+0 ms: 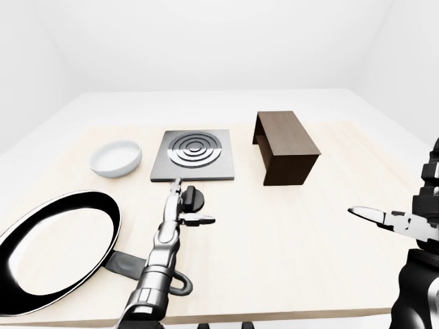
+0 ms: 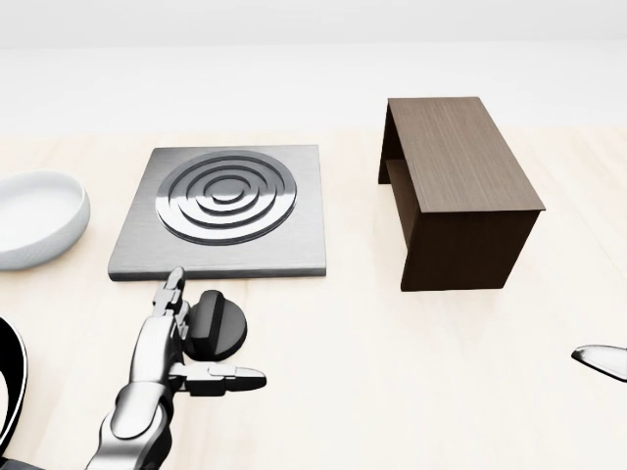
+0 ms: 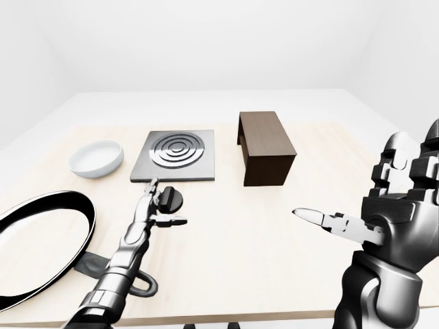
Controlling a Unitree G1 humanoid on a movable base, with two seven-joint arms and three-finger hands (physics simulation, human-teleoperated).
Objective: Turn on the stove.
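Reaching toward the knob (image 2: 217, 325), the left hand (image 2: 191, 343) sits with fingers spread wide, flanking but not gripping it. Knob lies on the tabletop (image 2: 392, 372) just below the stove (image 2: 223, 211). Right hand (image 3: 384, 226) hangs open, clear of the work.

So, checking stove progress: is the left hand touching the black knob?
Touching. The head view shows the left hand's fingers lying against the knob's left edge, no gap.
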